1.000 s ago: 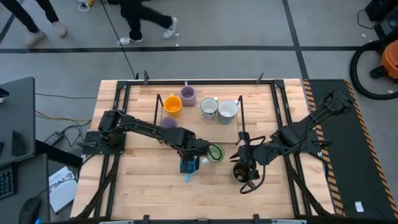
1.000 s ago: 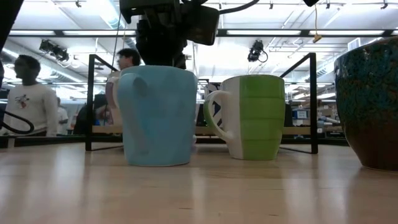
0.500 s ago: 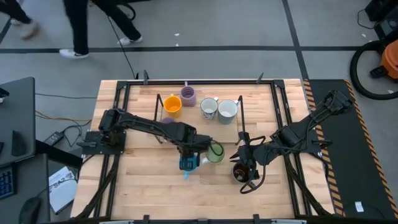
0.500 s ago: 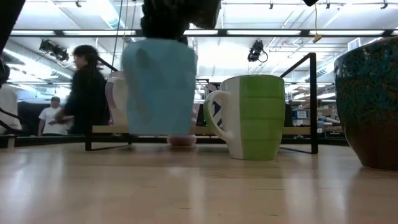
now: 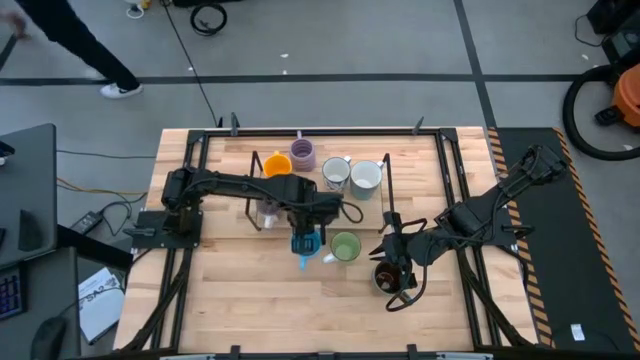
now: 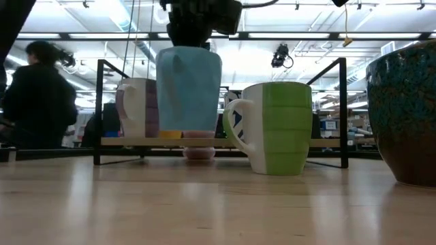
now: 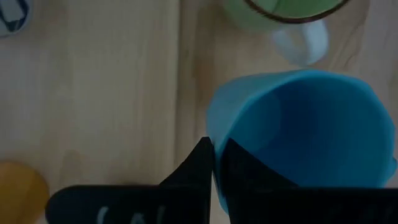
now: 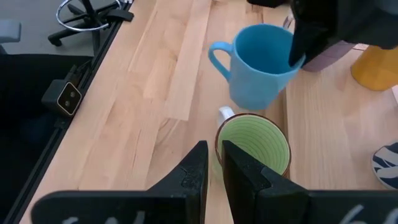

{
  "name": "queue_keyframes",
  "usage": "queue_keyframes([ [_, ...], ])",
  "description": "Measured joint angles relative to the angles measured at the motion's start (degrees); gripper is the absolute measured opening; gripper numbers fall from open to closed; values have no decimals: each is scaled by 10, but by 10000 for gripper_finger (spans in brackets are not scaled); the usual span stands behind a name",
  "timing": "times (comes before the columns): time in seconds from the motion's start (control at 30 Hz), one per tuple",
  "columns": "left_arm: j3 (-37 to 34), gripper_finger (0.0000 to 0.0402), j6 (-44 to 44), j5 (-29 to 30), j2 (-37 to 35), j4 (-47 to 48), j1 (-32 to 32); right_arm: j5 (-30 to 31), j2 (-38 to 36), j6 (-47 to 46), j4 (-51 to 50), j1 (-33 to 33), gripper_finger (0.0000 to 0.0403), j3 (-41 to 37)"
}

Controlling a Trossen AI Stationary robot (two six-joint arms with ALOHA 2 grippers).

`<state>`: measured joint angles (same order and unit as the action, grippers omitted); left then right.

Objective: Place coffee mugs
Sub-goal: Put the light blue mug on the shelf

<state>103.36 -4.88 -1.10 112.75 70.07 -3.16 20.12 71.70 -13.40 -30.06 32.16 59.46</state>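
A blue mug (image 6: 189, 88) hangs in the air in front of the black wire rack (image 6: 340, 112); my left gripper (image 7: 214, 144) is shut on its rim. Beside it a green-and-white mug (image 6: 276, 127) stands on its base on the table. A dark brown mug (image 5: 388, 277) also stands on its base, nearer the front. My right gripper (image 8: 214, 146) hovers slightly open, above and just near of the green mug (image 8: 252, 146), touching nothing. An orange mug (image 5: 278, 167), a purple mug (image 5: 303, 153), a patterned white mug (image 5: 336, 173) and a pale mug (image 5: 366, 176) stand on the rack. My left gripper holds the blue mug by its rim (image 7: 211, 127), on the side opposite the handle (image 8: 217, 53). One finger (image 7: 249, 180) is inside the mug and one finger (image 7: 199, 165) outside. The fingers point down from above. The mug hangs upright below them, clear of the table.
A lavender mug (image 6: 136, 107) stands left of the blue one, under the left arm (image 5: 240, 185). Bare wood (image 5: 230, 300) lies at the table's near left. People move in the room beyond the table.
My left gripper, still shut on the blue mug, has risen and gone toward the far edge and the rack. The mug has come off the table and stays upright. A person has walked across the background.
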Motion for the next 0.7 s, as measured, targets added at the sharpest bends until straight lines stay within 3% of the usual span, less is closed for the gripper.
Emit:
queue_keyframes([
  [0.4, 3, 21, 36, 2, 0, 18, 38, 13, 0, -1, 0, 0, 52, 0],
  [0.7, 71, 21, 50, 18, 0, 41, 54, 13, 0, -1, 5, 0, 52, 0],
])
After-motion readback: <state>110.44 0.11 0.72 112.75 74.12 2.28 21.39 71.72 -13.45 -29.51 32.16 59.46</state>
